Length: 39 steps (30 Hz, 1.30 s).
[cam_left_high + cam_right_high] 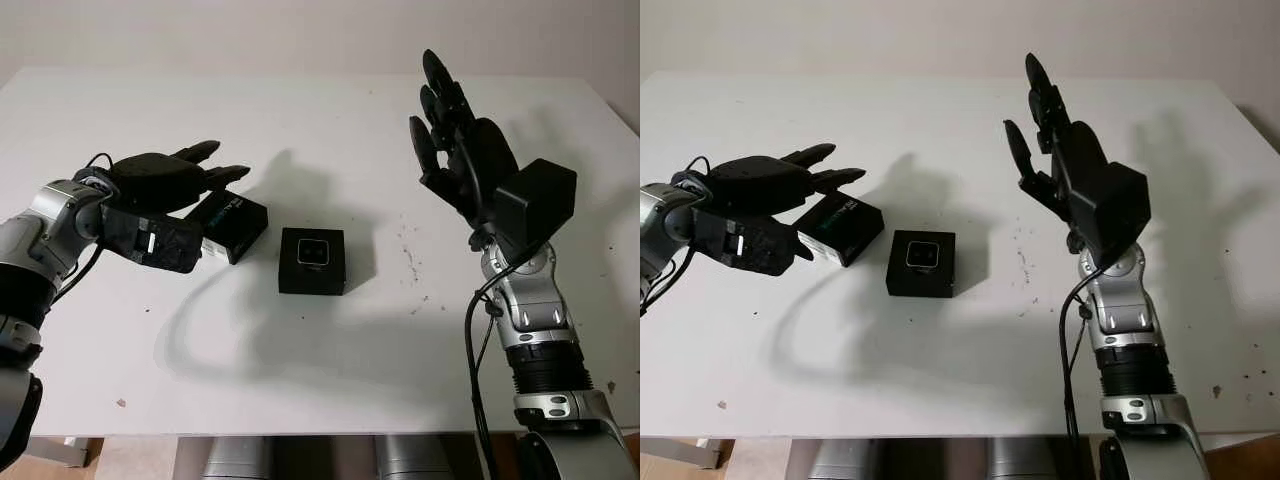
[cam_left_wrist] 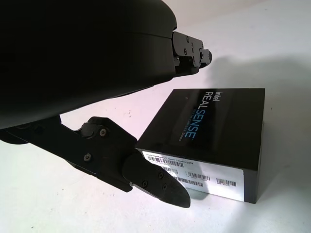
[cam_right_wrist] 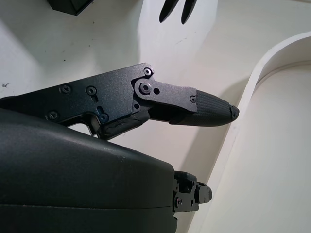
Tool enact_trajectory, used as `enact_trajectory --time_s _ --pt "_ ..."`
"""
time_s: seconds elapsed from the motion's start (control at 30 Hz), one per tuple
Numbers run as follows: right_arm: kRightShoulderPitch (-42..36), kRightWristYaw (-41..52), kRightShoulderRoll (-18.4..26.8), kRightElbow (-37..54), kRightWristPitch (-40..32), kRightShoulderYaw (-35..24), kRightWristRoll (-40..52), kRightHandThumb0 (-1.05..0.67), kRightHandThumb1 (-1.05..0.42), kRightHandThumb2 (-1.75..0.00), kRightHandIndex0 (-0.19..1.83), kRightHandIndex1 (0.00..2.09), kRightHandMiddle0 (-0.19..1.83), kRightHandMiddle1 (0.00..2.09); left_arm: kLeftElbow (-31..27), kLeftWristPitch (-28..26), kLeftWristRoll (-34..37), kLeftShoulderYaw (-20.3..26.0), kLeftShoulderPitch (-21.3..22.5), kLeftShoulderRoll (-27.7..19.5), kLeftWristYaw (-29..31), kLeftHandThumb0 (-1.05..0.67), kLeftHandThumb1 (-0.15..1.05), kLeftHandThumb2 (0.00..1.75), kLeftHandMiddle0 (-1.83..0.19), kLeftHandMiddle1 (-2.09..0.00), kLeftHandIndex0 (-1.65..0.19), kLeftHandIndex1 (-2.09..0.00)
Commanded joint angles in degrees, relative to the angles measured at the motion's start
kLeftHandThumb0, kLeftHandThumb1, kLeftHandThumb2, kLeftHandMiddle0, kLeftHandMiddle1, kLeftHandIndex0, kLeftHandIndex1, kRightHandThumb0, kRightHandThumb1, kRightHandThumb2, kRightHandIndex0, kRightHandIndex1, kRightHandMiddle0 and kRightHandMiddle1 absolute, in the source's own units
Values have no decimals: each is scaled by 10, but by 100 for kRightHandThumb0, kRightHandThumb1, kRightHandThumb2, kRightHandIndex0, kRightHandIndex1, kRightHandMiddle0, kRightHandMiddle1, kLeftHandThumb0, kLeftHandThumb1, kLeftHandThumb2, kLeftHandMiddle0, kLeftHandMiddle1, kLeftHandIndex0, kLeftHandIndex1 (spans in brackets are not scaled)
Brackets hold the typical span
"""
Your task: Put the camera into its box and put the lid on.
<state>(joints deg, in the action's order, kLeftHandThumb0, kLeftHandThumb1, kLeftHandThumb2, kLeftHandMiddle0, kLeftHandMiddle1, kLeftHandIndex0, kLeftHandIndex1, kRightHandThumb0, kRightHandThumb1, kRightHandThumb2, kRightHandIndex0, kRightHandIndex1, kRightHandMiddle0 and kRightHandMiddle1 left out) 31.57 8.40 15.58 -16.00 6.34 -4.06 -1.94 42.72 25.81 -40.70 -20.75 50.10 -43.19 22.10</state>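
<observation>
Where "intel REALSENSE" reads, lid [image 2: 214, 131], left hand [image 1: 165, 185] over it

Table: a white tabletop [image 1: 330, 110] is seen across most of the head views, its far edge lying just below the wall.
Wall: a plain pale wall [image 1: 300, 30] is seen behind the table.
Surface marks: small dark specks [image 1: 410, 262] are scattered right of the table's middle, and a single speck [image 1: 121, 403] is seen near the front edge at the left.
Shadows: soft grey shadows [image 1: 290, 345] are cast on the tabletop.
Under the table: grey rounded shapes [image 1: 240, 458] are seen below the front edge; what they are cannot be told.
</observation>
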Motion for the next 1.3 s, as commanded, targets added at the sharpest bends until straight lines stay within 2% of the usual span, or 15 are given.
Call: enact_trajectory --time_s 0.0,0.3,0.67,0.87,0.97,1.1,1.27 --pt "0 -3 4 7 -1 -4 0 -64 -105 -62 -1 6 1 6 13 6 -6 -11 18 1 0 -40 81 6 -4 -6 0 -6" --pt "0 -4 3 7 0 -2 -1 -64 -105 -63 -1 6 2 6 31 29 6 -16 11 9 0 -38 81 5 -11 -7 -7 -8" --pt "-11 -1 0 22 -16 0 2 -65 -105 -61 -2 5 3 6 64 81 35 -13 0 25 -46 -26 84 6 -32 -11 -23 -13" --pt "-16 -4 -3 27 -17 1 2 -65 -105 -61 0 6 5 7 52 63 73 -8 -9 38 -8 -18 88 7 -52 -20 -33 -15" --pt "-18 -5 -5 28 -19 1 2 -65 -105 -60 0 6 6 7 44 56 85 -7 -14 40 11 -14 89 6 -45 -65 -43 -13" --pt "-20 -7 -7 29 -18 1 0 -66 -105 -59 1 6 8 8 28 38 96 -9 -21 40 46 -15 89 5 -39 -102 -54 -15" --pt "-23 -4 -5 30 -16 1 1 -65 -105 -59 0 6 7 7 20 10 91 -19 -21 40 83 -22 86 5 -38 -123 -62 -25"
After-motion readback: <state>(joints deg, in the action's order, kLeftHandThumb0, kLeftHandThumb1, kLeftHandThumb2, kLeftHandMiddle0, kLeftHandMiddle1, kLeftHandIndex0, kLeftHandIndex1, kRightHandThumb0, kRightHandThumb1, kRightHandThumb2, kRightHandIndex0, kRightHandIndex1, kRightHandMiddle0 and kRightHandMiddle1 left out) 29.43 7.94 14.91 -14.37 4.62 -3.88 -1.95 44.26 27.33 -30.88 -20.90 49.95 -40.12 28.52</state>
